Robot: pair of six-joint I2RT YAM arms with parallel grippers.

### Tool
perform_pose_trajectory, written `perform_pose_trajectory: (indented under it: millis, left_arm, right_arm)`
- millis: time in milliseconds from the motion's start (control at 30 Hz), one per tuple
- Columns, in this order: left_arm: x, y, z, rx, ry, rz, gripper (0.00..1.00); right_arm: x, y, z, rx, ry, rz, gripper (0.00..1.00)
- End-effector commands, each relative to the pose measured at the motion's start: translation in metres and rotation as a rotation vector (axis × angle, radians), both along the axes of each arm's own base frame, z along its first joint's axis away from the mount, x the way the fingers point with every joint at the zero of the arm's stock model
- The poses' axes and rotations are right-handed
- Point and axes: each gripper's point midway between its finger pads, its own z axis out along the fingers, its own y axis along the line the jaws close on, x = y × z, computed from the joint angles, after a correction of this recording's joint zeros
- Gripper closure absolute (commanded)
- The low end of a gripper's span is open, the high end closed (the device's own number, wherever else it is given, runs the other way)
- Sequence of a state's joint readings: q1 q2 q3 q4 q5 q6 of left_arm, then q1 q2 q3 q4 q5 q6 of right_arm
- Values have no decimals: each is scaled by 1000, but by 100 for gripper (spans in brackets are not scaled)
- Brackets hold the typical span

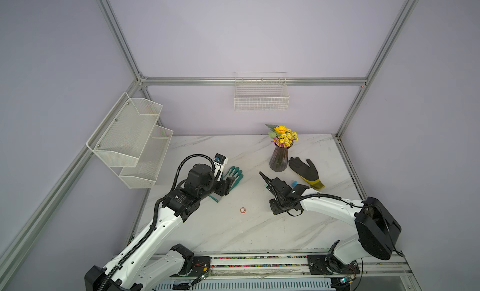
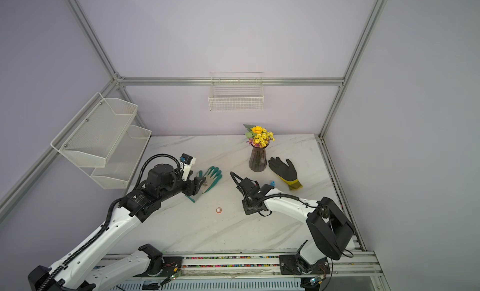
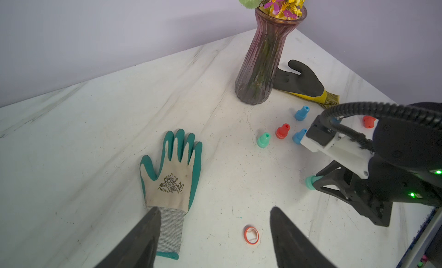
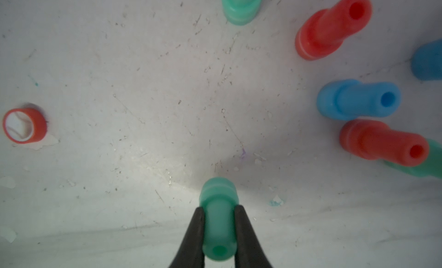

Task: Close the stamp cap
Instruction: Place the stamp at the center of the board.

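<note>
The right claw (image 4: 219, 209) grips the green stamp (image 4: 218, 192) by its stem. The left claw (image 3: 215, 208) stands wide. The red cap (image 3: 251, 234) lies on the counter (image 3: 95, 135) near it.

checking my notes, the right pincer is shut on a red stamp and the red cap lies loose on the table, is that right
Not quite: the right pincer is shut on a green stamp, not a red one; the right wrist view shows it. The red cap does lie loose on the table.
</note>
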State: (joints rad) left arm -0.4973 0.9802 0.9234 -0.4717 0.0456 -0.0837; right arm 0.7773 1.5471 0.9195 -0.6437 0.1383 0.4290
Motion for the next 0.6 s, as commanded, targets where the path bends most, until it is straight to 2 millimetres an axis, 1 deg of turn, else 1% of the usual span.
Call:
perform_pose_trajectory:
  millis: [0, 133, 233, 467, 567]
  left_arm:
    - [5, -5, 14, -8, -46, -32, 29]
    - [4, -6, 12, -1, -39, -41, 29]
    - [4, -7, 14, -10, -42, -46, 29]
    - [2, -8, 14, -11, -40, -52, 29]
    - [2, -8, 15, -12, -39, -55, 29]
  right_arm:
    - [-3, -4, -12, -43, 24, -23, 100]
    - [-7, -9, -25, -82, 61, -26, 100]
    - [-15, -13, -34, -121, 122, -19, 100]
    - [-50, -16, -65, -176, 352, 36, 100]
    - [-67, -20, -82, -202, 456, 57, 100]
